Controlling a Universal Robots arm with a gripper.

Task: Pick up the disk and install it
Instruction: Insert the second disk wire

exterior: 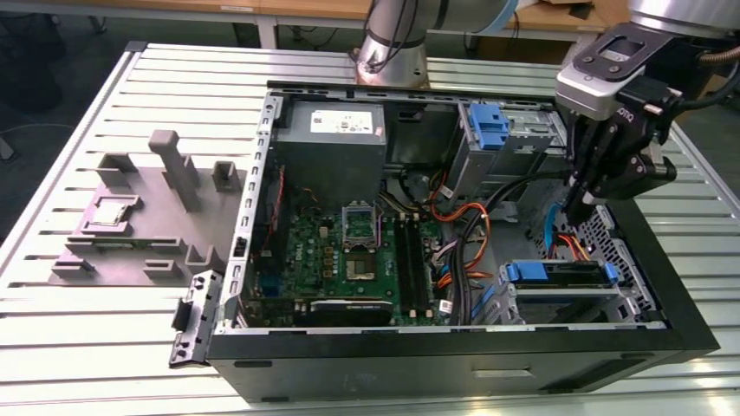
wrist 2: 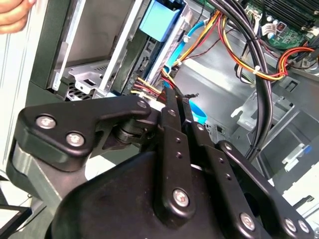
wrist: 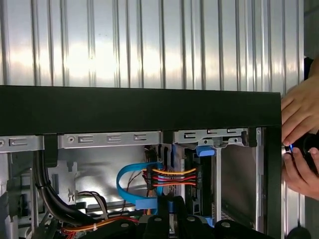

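Cables (exterior: 463,251) crowd the case (exterior: 463,368) beside the lowered gripper (exterior: 574,211).

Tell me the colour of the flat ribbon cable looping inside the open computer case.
Blue, clearest in the first wrist view: flat ribbon cable.

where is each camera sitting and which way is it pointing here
Exterior view: off the arm, above one side, looking down into the open computer case; the arm and gripper hang over the drive bays.
Second wrist view: on the wrist, looking along the black gripper linkage into the case at the cables.
First wrist view: on the wrist, facing the case wall; a person's hand at the edge.
Both wrist views share the orange cables.
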